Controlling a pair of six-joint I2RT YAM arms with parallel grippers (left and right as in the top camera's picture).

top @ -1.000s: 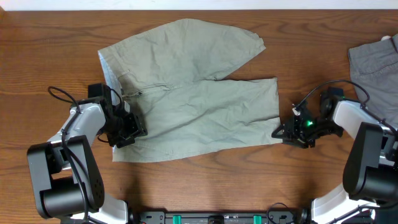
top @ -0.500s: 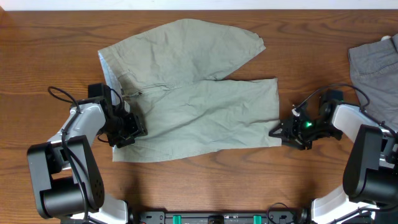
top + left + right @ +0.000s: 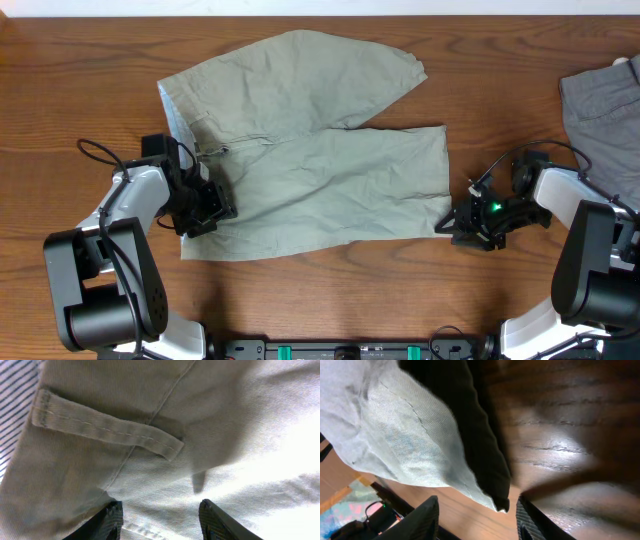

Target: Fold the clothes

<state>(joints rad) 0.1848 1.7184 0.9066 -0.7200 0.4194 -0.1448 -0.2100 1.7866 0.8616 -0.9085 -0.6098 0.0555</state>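
Lying flat and wrinkled across the middle of the wooden counter [image 3: 80, 60], the pale khaki-green shorts [image 3: 300, 160] have their waistband [image 3: 170, 110] at the left and both wide legs reaching right. The far leg [image 3: 340, 70] slants toward the far right and the near leg [image 3: 370, 180] runs straight right, with a wedge of bare wood between them. The left arm [image 3: 135, 195] reaches in from the near left, and the left fingers [image 3: 112, 520] sit on the near-left corner of the shorts, at the near end of the waistband. In the left wrist view the two dark tips stand apart with cloth spanning the gap, not closed on it. A stitched belt loop [image 3: 107, 430] lies just beyond them, and a striped lining [image 3: 15, 395] shows at the far left edge. The right arm [image 3: 560, 190] comes in from the near right, a green light [image 3: 493, 207] glowing on it. The right fingers [image 3: 530, 520] are low at the near-right hem corner [image 3: 475, 492] of the near leg. They too are spread, and the corner's tip points into the gap between them, unclamped, above a dark shadow on the wood. A darker grey garment [image 3: 600, 95] lies at the far right edge, well apart from the shorts.
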